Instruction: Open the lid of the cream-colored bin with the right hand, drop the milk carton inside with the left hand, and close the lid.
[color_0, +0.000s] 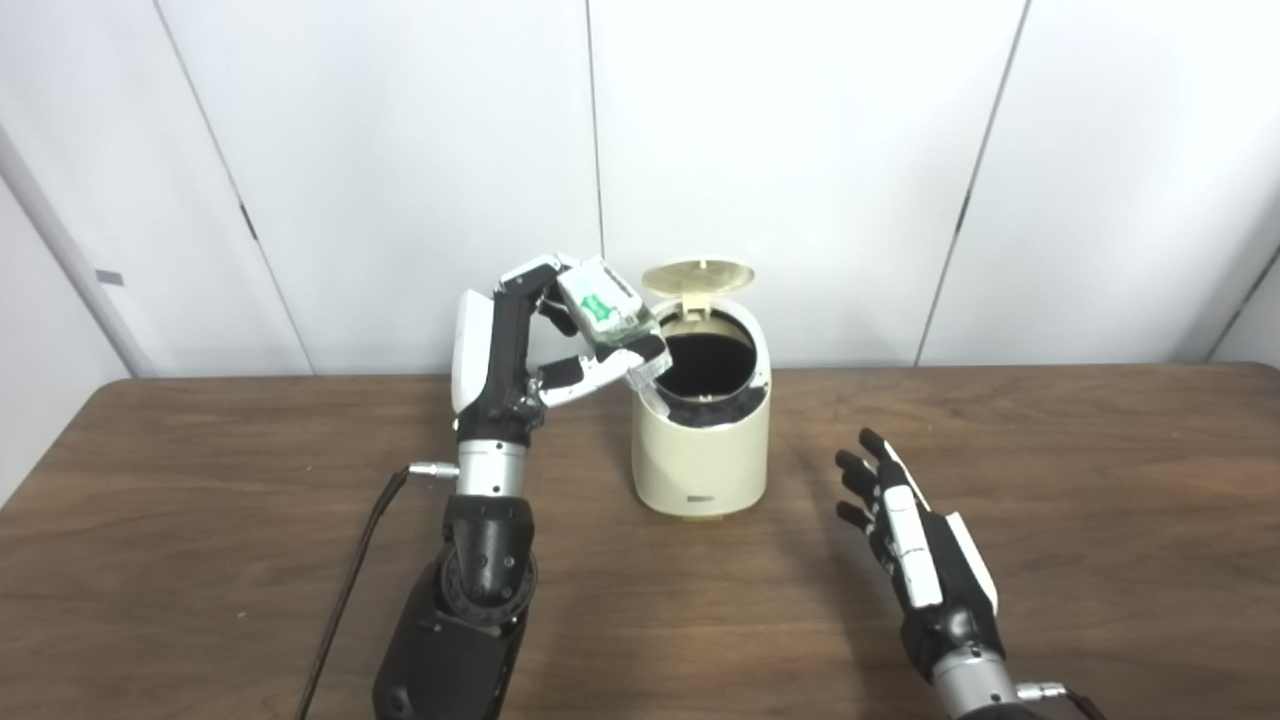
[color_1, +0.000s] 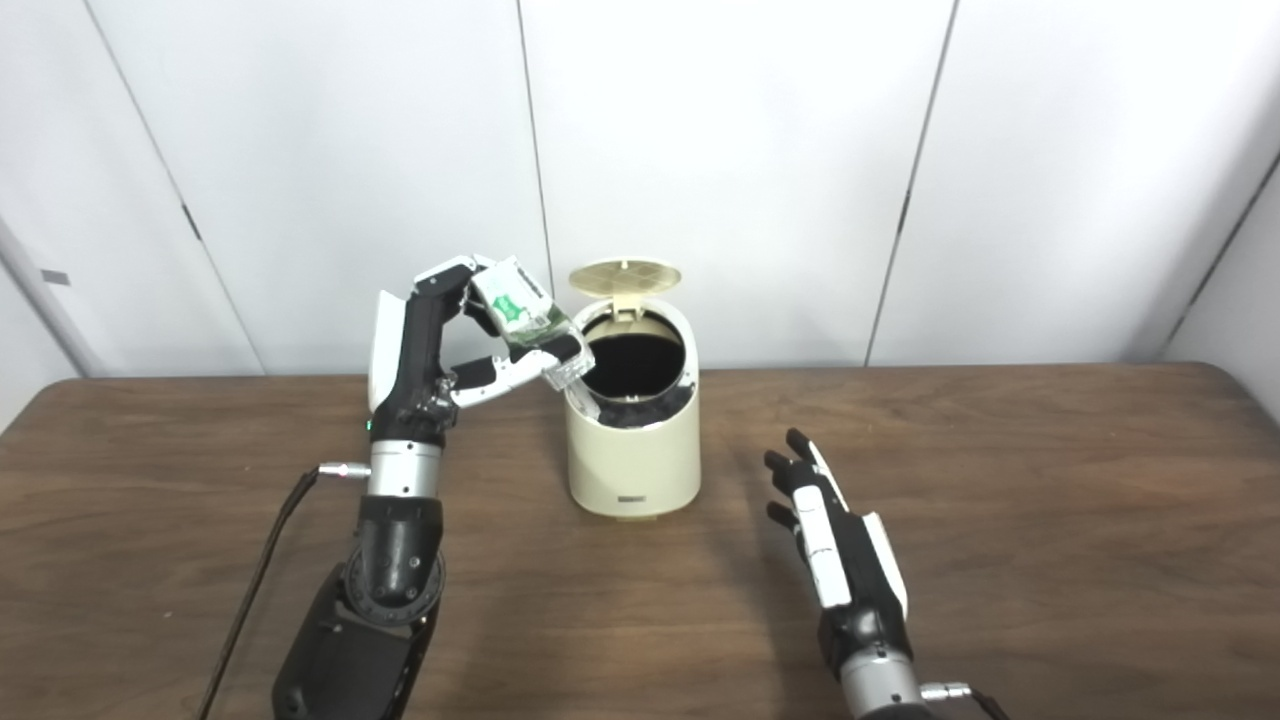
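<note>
The cream-colored bin (color_0: 700, 460) stands mid-table with its round lid (color_0: 697, 277) tipped up at the back, showing a dark inside. My left hand (color_0: 530, 345) is raised beside the bin's left rim, shut on a white and green milk carton (color_0: 603, 303) that tilts toward the opening. The carton's lower end hangs over the left rim. My right hand (color_0: 905, 525) rests open low over the table, to the right of the bin and apart from it, fingers spread and holding nothing.
The brown wooden table (color_0: 1100, 480) stretches wide on both sides of the bin. White wall panels (color_0: 800, 150) close off the back edge. A dark cable (color_0: 350, 580) runs along my left forearm.
</note>
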